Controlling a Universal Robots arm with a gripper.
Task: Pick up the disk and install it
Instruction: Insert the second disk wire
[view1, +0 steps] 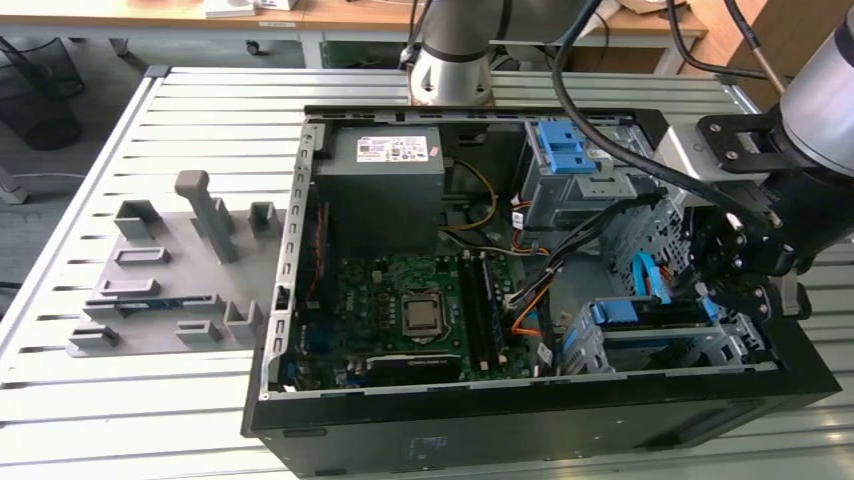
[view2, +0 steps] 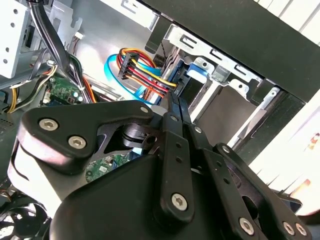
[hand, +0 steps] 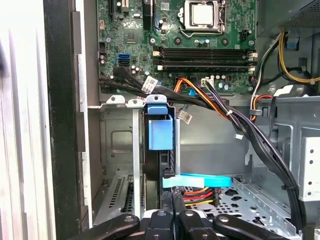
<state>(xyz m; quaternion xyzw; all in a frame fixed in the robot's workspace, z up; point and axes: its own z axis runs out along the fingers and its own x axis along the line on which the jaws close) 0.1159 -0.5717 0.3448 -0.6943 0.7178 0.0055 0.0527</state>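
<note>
Disk (hand: 160, 134) in drive cage (hand: 120, 145), hand (hand: 172, 200) beside.

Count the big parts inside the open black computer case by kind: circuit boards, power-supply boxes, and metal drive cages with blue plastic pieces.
Green motherboard circuit board: 1
Large grey power-supply box with white label: 1
Silver metal drive cages with blue plastic pieces: 2
Total: 4
</note>
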